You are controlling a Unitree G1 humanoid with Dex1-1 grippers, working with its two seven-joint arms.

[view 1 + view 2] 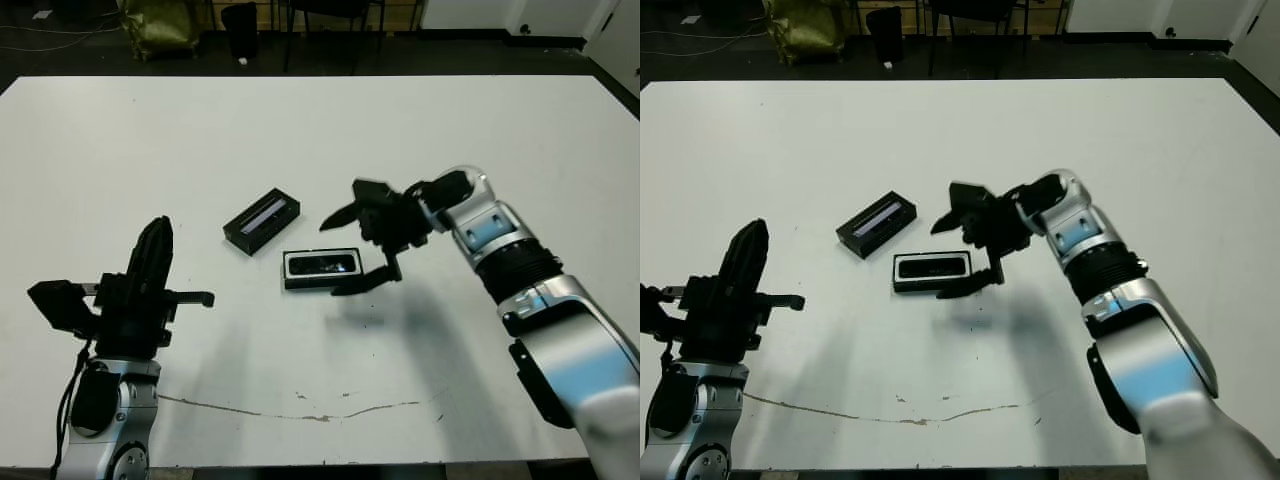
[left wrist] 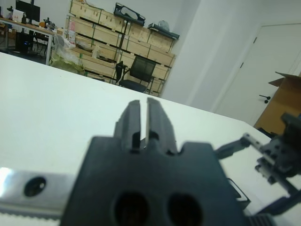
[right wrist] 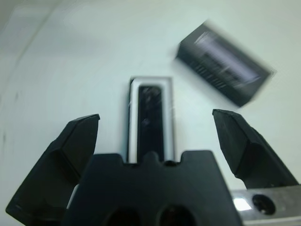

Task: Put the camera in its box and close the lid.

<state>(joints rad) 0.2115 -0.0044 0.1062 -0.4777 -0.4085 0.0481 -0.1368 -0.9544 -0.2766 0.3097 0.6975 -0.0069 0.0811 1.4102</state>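
- I'm not picking up any readable brand, label or writing anywhere; the right wrist view is too blurry for that.
- The slim glossy-black bar-shaped camera [image 3: 150, 120] is lying inside the shallow black-walled, white-lined box [image 1: 320, 268], which is sitting open near the middle of the table.
- The black rectangular lid with the shiny silver-grey stripe [image 1: 262, 221] is resting on the table just beside the box, on the far-left side of it, angled and not touching as far as I can see.
- My right gripper [image 1: 350, 250] is hanging just above the box with its two black fingers [image 3: 77, 141] spread wide and nothing between them.
- My left gripper [image 1: 155, 250] is sitting well apart on the near-left, fingers pressed almost together, gripping nothing.
- The surface is a plain white table [image 1: 400, 130] with a thin dark crack or scratch line [image 1: 300, 410] running along the near edge.
- Beyond it I'm seeing dark floor, a black office chair [image 2: 141, 73], stacked wooden crates [image 2: 117, 42], white walls and a door [image 2: 268, 80].
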